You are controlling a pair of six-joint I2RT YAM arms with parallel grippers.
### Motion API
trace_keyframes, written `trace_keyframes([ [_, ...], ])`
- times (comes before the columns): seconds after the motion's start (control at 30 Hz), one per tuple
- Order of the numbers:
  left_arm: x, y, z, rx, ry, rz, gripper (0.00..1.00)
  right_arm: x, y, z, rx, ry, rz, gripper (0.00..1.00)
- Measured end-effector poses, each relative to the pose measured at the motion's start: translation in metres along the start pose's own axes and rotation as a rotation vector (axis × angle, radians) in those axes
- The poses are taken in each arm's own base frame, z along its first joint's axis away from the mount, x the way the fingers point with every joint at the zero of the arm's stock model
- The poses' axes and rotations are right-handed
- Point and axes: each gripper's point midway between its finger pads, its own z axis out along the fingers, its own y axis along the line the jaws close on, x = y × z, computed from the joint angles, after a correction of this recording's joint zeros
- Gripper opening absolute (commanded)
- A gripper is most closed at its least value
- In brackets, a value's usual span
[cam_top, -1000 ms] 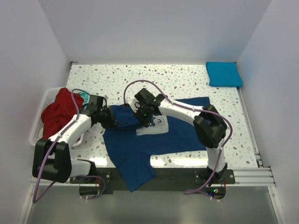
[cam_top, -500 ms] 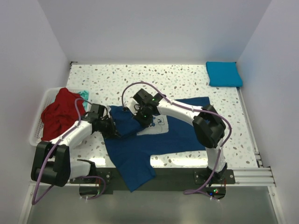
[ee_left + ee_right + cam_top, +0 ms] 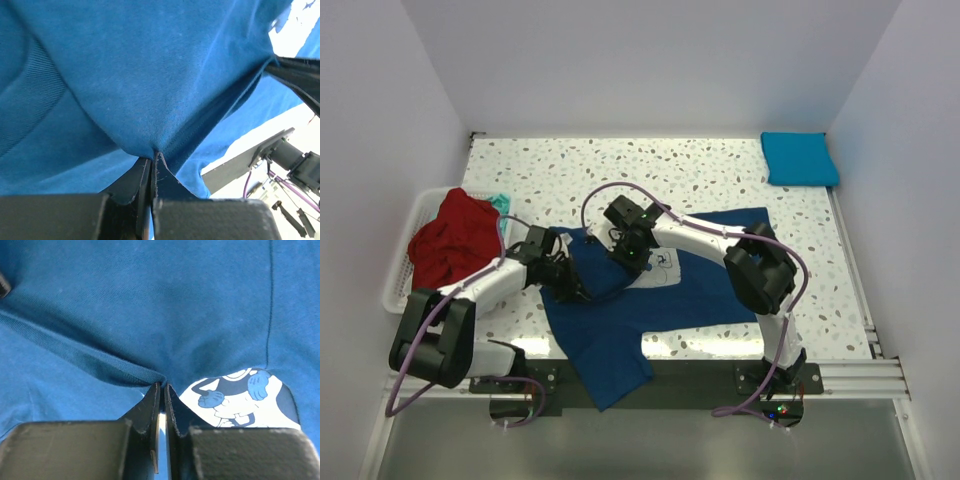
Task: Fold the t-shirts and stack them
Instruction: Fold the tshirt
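Note:
A navy t-shirt point(image 3: 695, 292) with a pale cartoon print point(image 3: 660, 268) lies spread across the table's middle, its lower end hanging over the near edge. My left gripper point(image 3: 582, 292) is shut on a hem fold of it point(image 3: 150, 75) at the shirt's left side. My right gripper point(image 3: 638, 263) pinches a bunched fold just left of the print point(image 3: 240, 400), jaws nearly together with cloth point(image 3: 150, 300) between the tips. A turquoise-blue t-shirt point(image 3: 800, 158) lies folded at the back right. A red t-shirt point(image 3: 445, 240) and a bit of teal one point(image 3: 501, 203) sit in the basket.
The white slatted basket point(image 3: 402, 270) stands at the table's left edge beside my left arm. Walls close in the table at the back and both sides. A black rail point(image 3: 700, 375) with the arm bases runs along the near edge.
My left gripper has pulled its fold of the navy shirt toward the near edge and rightward. The right gripper has barely shifted by the print.

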Motion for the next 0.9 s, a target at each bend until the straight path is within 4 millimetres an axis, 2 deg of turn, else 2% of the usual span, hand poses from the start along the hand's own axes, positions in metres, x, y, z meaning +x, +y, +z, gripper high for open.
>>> trace_keyframes([
  [0.1,0.002,-0.004,0.000,0.012,0.011,0.008,0.05,0.001,-0.002,0.000,0.013,0.004,0.000,0.25],
  [0.13,0.003,-0.005,-0.001,0.013,0.012,0.009,0.11,0.001,-0.003,0.000,0.016,0.007,-0.002,0.34],
  [0.2,0.003,-0.006,-0.002,0.012,0.014,0.012,0.18,0.002,-0.003,0.000,0.018,0.010,-0.004,0.41],
  [0.23,0.003,-0.006,-0.002,0.009,0.016,0.011,0.25,0.002,-0.003,0.000,0.018,0.011,-0.003,0.45],
  [0.27,0.002,-0.007,-0.003,0.008,0.015,0.014,0.28,0.003,-0.003,0.000,0.018,0.012,0.000,0.51],
  [0.3,0.001,-0.009,-0.005,0.006,0.010,0.014,0.36,0.002,-0.003,-0.001,0.019,0.011,0.001,0.56],
  [0.4,-0.009,-0.014,-0.011,-0.005,-0.026,0.026,0.52,0.002,-0.008,-0.005,0.033,0.004,0.019,0.62],
  [0.43,-0.015,-0.016,-0.015,-0.011,-0.051,0.034,0.63,0.001,-0.011,-0.009,0.041,-0.006,0.032,0.63],
  [0.53,-0.040,-0.024,-0.030,-0.017,-0.155,0.046,0.71,-0.002,-0.029,-0.026,0.075,-0.050,0.100,0.63],
  [0.63,-0.070,-0.022,-0.047,-0.046,-0.275,0.038,0.74,0.001,-0.071,-0.055,0.137,-0.137,0.237,0.64],
  [0.73,-0.099,-0.011,-0.057,-0.103,-0.373,0.025,0.74,0.021,-0.129,-0.086,0.238,-0.218,0.425,0.63],
  [0.83,-0.128,0.005,-0.060,-0.168,-0.442,-0.001,0.70,0.058,-0.190,-0.109,0.353,-0.273,0.656,0.62],
  [0.9,-0.143,0.016,-0.059,-0.207,-0.469,-0.019,0.68,0.090,-0.220,-0.117,0.417,-0.283,0.799,0.62],
])
